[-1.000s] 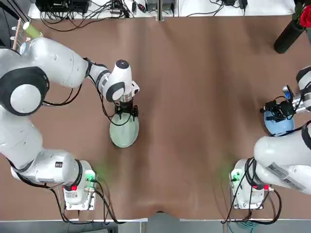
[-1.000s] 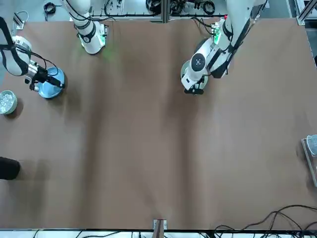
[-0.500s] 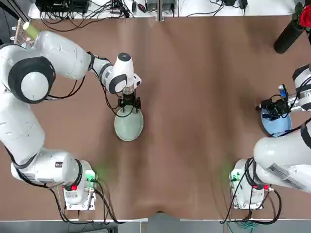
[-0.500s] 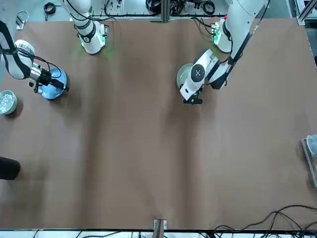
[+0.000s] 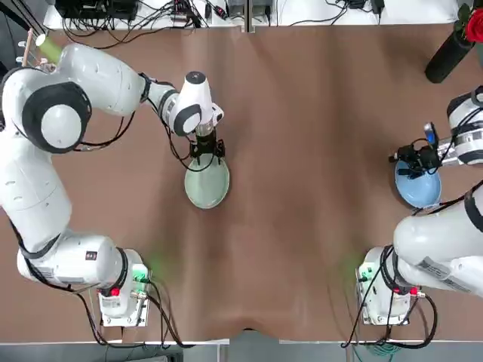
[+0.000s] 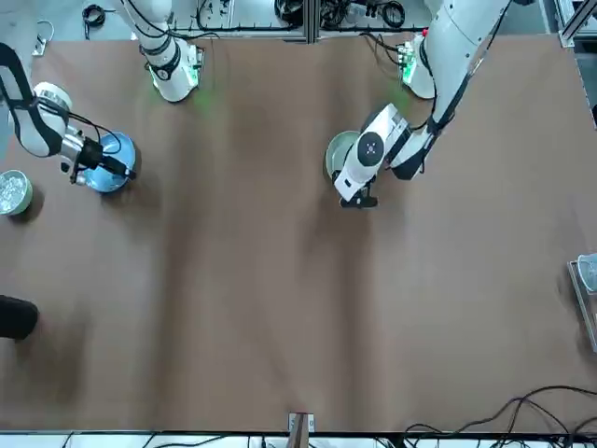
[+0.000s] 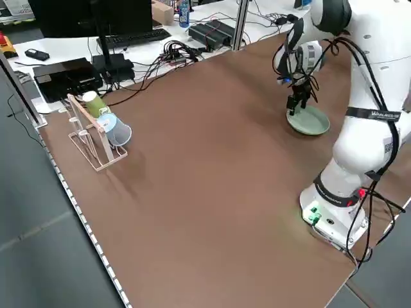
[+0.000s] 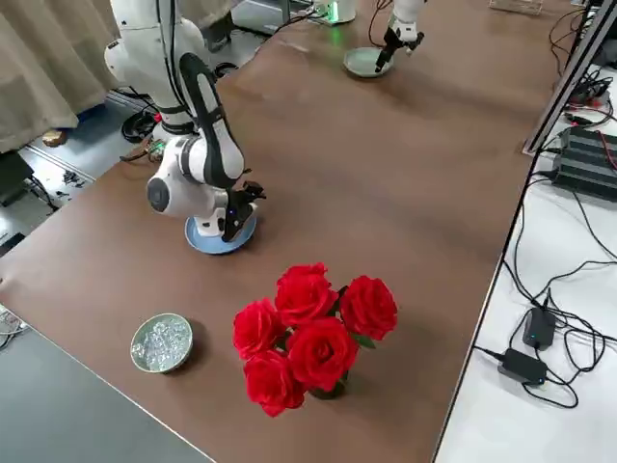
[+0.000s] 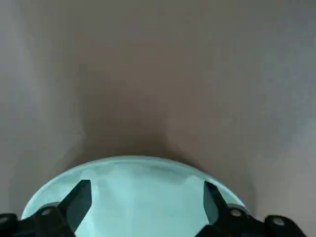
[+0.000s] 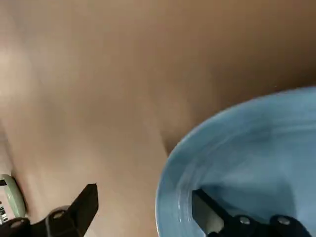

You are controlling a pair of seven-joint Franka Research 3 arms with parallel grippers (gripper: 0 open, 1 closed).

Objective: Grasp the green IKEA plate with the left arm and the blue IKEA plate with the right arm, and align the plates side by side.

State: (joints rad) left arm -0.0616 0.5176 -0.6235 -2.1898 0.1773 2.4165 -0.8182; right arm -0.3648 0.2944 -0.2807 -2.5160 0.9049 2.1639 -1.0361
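While your black left gripper (image 9: 147, 210), jaws wide, hovers over the round pale-green plate (image 5: 207, 183) near the brown table's (image 5: 302, 249) left edge, your black right gripper (image 10: 145, 205) holds the round light-blue plate (image 5: 418, 185) near the right edge.

Glossy blue plate (image 10: 247, 163), smooth brown tabletop (image 5: 302, 188), matt black vase (image 5: 450, 57)

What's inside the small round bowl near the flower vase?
The bowl holds a heap of clear, glassy pieces; they cover its bottom, so whatever lies beneath them can't be seen.
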